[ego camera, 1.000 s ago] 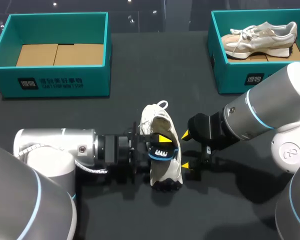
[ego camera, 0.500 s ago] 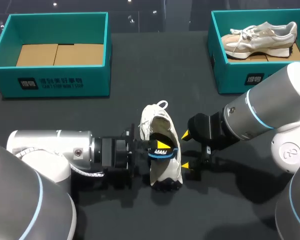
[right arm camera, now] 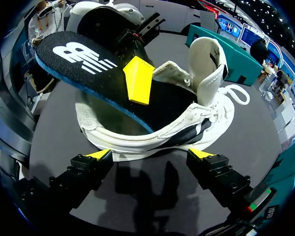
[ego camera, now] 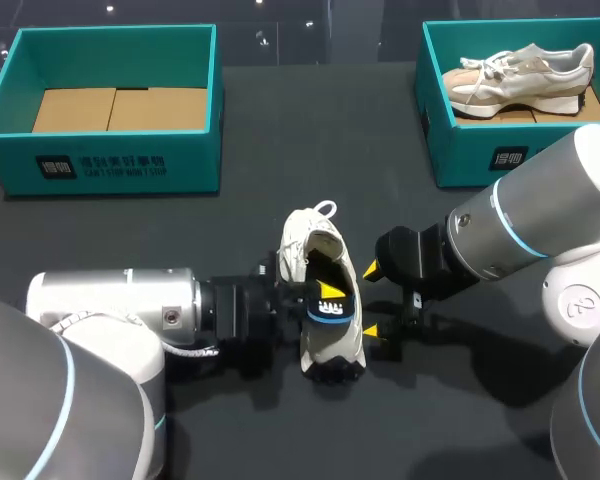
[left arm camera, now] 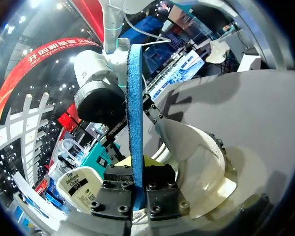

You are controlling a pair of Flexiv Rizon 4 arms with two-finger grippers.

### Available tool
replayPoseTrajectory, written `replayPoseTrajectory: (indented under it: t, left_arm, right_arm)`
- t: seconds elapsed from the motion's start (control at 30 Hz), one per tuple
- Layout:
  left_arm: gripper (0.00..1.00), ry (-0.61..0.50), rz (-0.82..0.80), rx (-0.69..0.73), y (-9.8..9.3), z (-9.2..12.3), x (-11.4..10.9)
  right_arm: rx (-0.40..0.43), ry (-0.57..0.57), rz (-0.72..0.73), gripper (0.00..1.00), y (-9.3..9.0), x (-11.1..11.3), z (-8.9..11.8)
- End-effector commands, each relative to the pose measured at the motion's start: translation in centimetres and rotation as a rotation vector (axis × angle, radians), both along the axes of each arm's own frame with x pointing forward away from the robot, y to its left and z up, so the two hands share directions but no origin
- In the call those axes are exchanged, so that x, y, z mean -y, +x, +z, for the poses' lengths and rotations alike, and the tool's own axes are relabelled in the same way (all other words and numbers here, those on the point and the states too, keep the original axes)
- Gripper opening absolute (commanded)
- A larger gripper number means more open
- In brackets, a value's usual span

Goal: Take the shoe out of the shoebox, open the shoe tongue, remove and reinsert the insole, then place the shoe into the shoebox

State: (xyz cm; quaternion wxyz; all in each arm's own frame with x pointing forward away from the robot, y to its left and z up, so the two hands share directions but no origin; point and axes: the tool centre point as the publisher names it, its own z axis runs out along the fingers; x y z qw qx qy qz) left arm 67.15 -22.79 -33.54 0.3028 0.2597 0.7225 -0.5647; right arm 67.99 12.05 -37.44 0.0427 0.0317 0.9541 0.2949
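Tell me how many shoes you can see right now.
2. One shoe sits on the table with its insole sticking out; the other shoe lies in the right-hand box. The left-hand box shows only cardboard, so none looks hidden.

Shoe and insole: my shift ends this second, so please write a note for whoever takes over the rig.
Left claw shut on the insole, heel end raised out of the shoe.
Right claw open beside the shoe.
Shoe is out on the table, tongue open.
Left shoebox has no shoe; right shoebox holds another shoe.
To do: finish the insole step, then box the shoe.
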Motion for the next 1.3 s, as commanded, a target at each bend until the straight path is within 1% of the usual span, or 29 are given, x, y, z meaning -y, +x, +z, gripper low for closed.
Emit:
replayPoseTrajectory:
  t: [0.03, 0.1, 0.23, 0.27, 0.33, 0.37, 0.47, 0.53, 0.7, 0.77, 0.8, 0.87, 0.9, 0.97, 1.13, 1.3]
  left_arm:
    - [0.0, 0.02, 0.022, 0.005, 0.6, -0.7, 0.8]
    - [0.0, 0.025, 0.024, -0.004, 0.7, -0.6, 0.7]
    - [0.0, 0.012, 0.02, -0.033, 0.4, 0.1, 0.3]
    - [0.14, 0.006, 0.017, -0.044, 0.3, 0.3, 0.2]
    - [0.25, -0.001, 0.013, -0.052, 0.0, 0.8, -0.1]
    - [0.28, -0.008, 0.007, -0.061, -0.1, 1.0, -0.3]
    - [0.33, -0.014, -0.017, -0.091, -0.5, 1.5, -0.9]
    - [0.33, -0.019, -0.02, -0.092, -0.6, 1.8, -1.3]
    - [0.28, -0.028, -0.042, -0.1, -1.0, 2.4, -2.1]
    - [0.3, -0.028, -0.052, -0.1, -1.1, 2.5, -2.2]
    - [0.28, -0.027, -0.058, -0.097, -1.1, 2.5, -2.2]
    - [0.22, -0.025, -0.071, -0.096, -1.2, 2.3, -1.9]
    - [0.13, -0.022, -0.078, -0.093, -1.2, 2.2, -1.7]
    - [0.0, -0.014, -0.093, -0.093, -1.3, 1.9, -1.3]
    - [0.0, 0.009, -0.118, -0.076, -1.2, 1.0, -0.4]
    - [0.0, 0.052, -0.088, -0.023, -0.5, -0.1, 0.1]
  right_arm:
    - [0.001, 0.002, 0.001, 1.0, -0.1, 0.1, 0.0]
    - [0.001, 0.002, 0.001, 1.0, -0.1, 0.1, 0.0]
    - [0.001, 0.002, 0.001, 1.0, -0.1, 0.1, 0.0]
    - [0.001, 0.002, 0.001, 1.0, -0.1, 0.1, 0.0]
    - [0.001, 0.002, 0.001, 1.0, -0.1, 0.1, 0.0]
    - [0.001, 0.002, 0.001, 1.0, -0.1, 0.1, 0.0]
    - [0.001, 0.002, 0.001, 1.0, -0.1, 0.1, 0.0]
    - [0.001, 0.002, 0.001, 1.0, -0.1, 0.1, 0.0]
    - [0.001, 0.002, 0.001, 1.0, -0.1, 0.1, 0.0]
    - [0.001, 0.002, 0.001, 1.0, -0.1, 0.1, 0.0]
    - [0.001, 0.002, 0.001, 1.0, -0.1, 0.1, 0.0]
    - [0.001, 0.002, 0.001, 1.0, -0.1, 0.1, 0.0]
    - [0.001, 0.002, 0.001, 1.0, -0.1, 0.1, 0.0]
    - [0.001, 0.002, 0.001, 1.0, -0.1, 0.1, 0.0]
    - [0.001, 0.002, 0.001, 1.0, -0.1, 0.1, 0.0]
    - [0.001, 0.002, 0.001, 1.0, -0.1, 0.1, 0.0]
